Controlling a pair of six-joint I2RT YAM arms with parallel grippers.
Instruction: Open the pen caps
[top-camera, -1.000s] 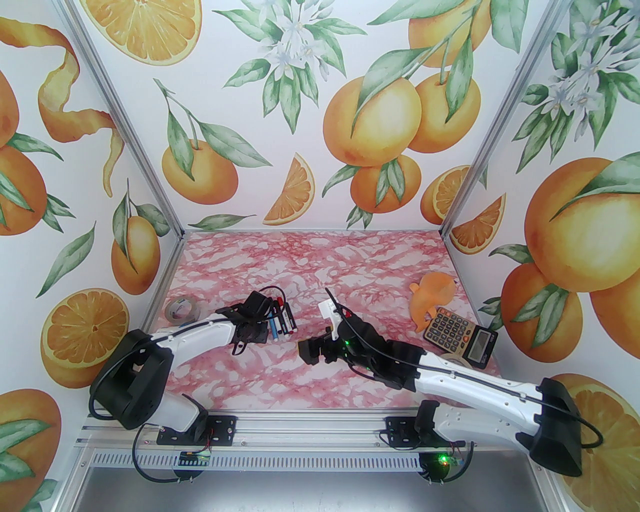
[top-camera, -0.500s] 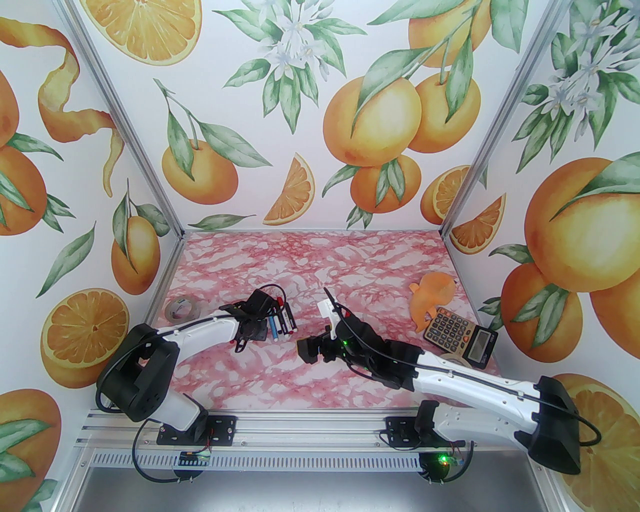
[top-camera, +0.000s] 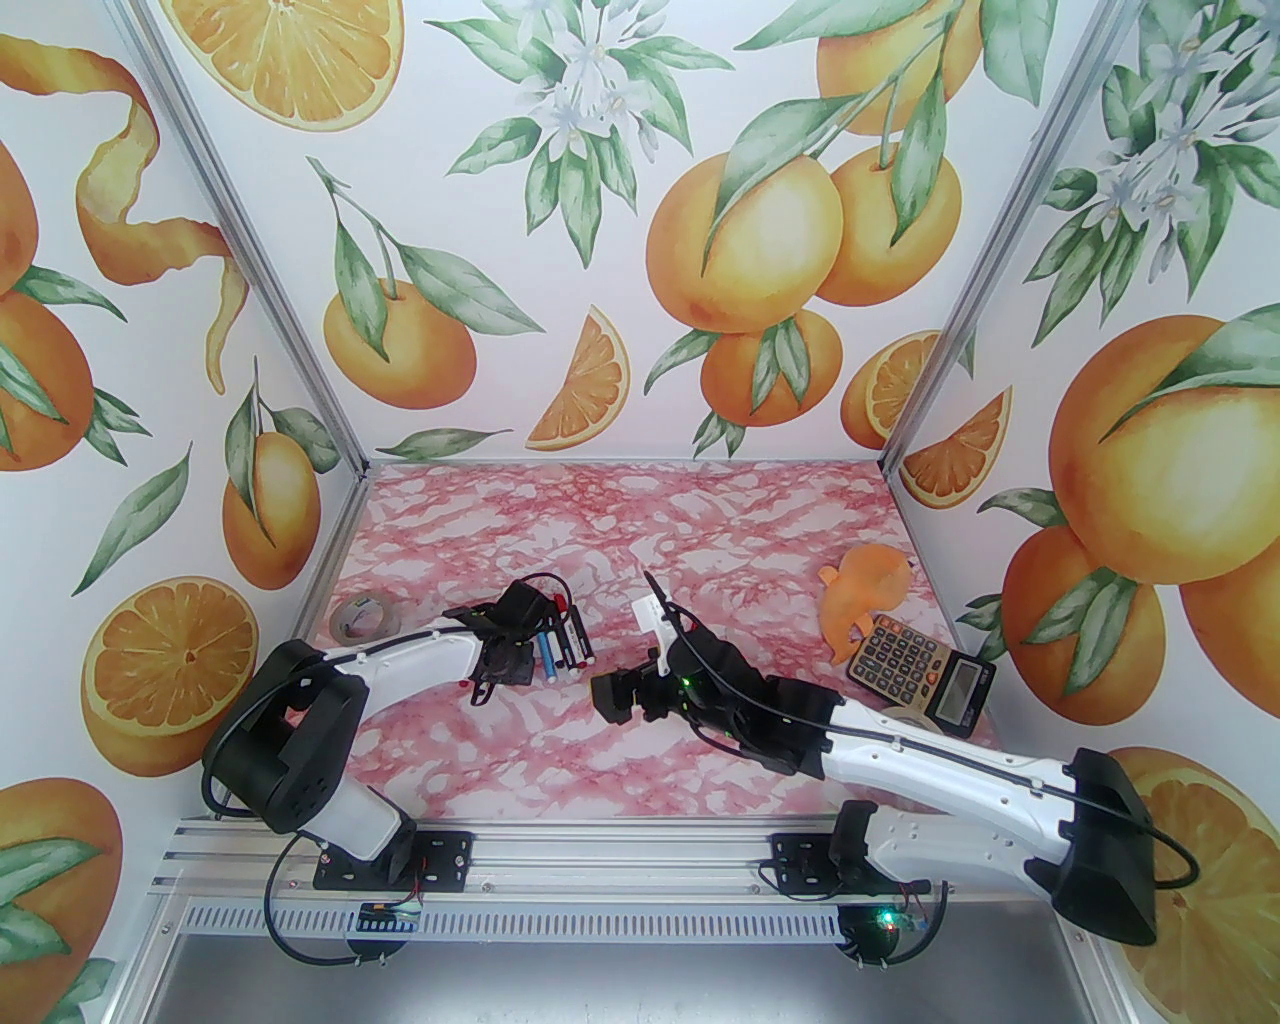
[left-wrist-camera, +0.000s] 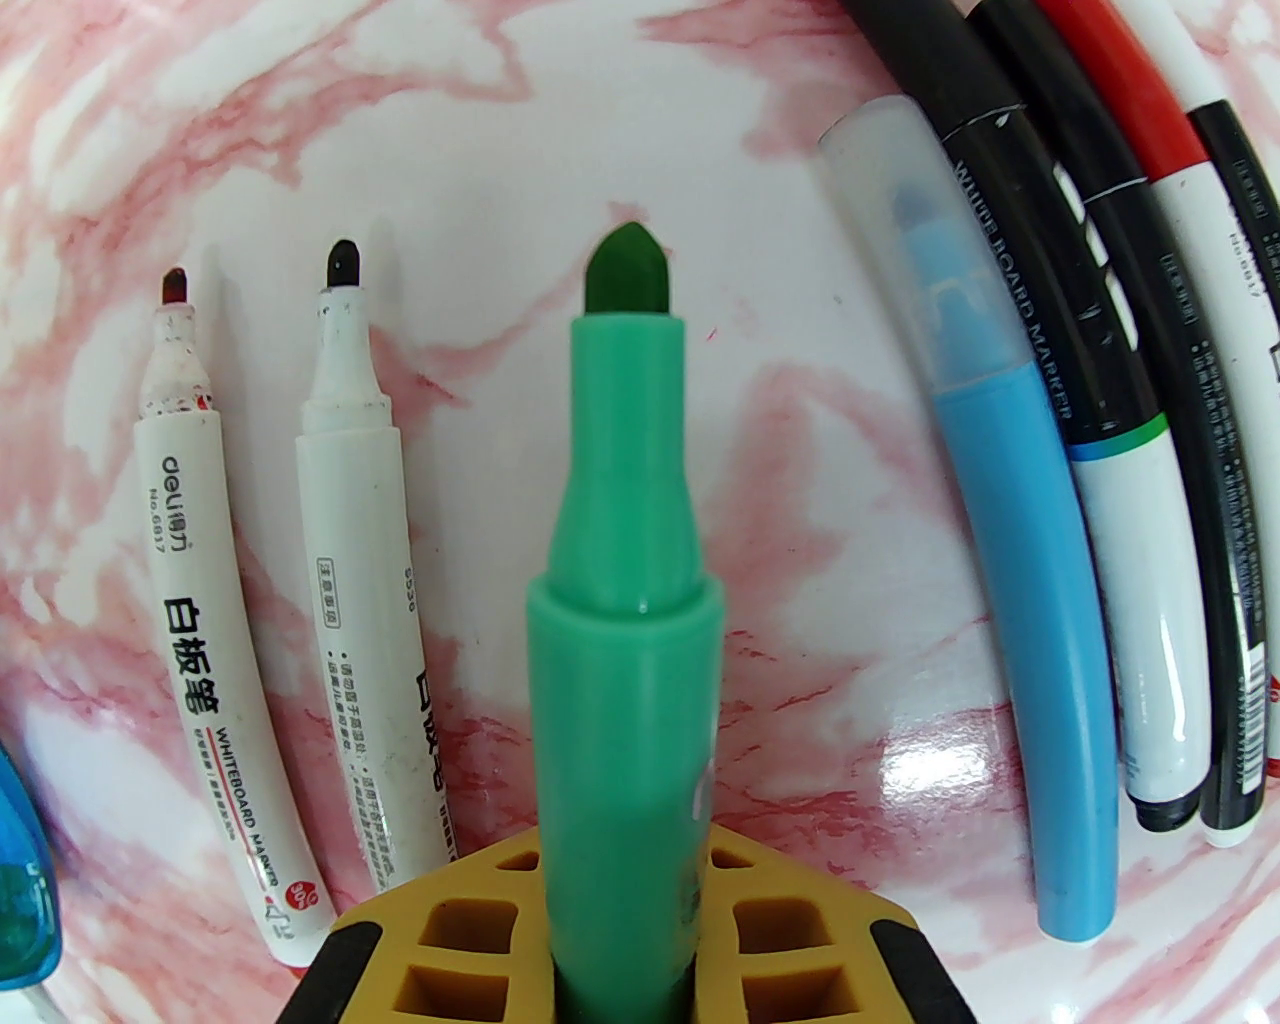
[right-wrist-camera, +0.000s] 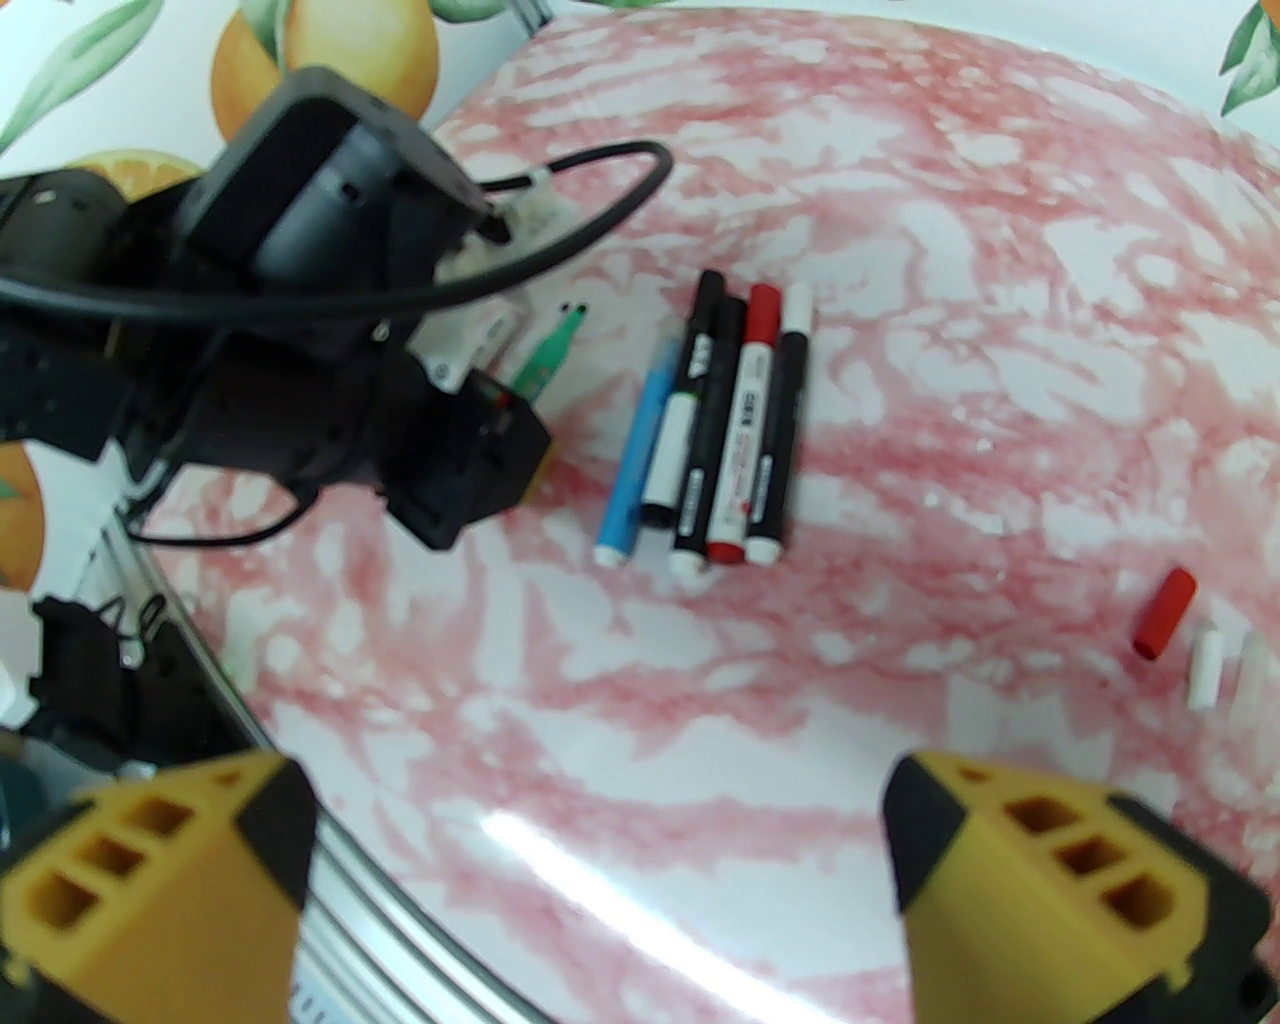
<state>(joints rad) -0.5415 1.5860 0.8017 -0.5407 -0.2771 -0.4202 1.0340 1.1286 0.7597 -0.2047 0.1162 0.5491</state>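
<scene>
Since a second ago the left arm's black elbow housing has slid rightward above the near rail, while the left fingers (left-wrist-camera: 450, 930) stay where they were beside the row of pens. The right arm has crept slightly leftward and away from the near edge. The left fingers are clamped on a green pen (left-wrist-camera: 620, 600), which runs up the middle of the left wrist view with no cap on and its dark green tip bare. To its left lie a red-nibbed white pen (left-wrist-camera: 200, 600) and a black-nibbed white pen (left-wrist-camera: 360, 560), both uncapped, side by side and not touching. To its right a blue pen (left-wrist-camera: 1010, 560) wears a clear cap, and packed against it lie four more capped pens (right-wrist-camera: 745, 430), all parallel, with black and red caps among them. A loose red cap (right-wrist-camera: 1163, 613) and a loose white cap (right-wrist-camera: 1207, 665) lie just beside each other, well apart from the row. The right fingers (right-wrist-camera: 1080, 880) stand wide apart with nothing between them, over bare table (top-camera: 620, 530). The far half of the table is open. A tape roll (top-camera: 360, 615) sits near the left wall, and an orange toy (top-camera: 865, 590) and a calculator (top-camera: 920, 675) sit near the right wall.
</scene>
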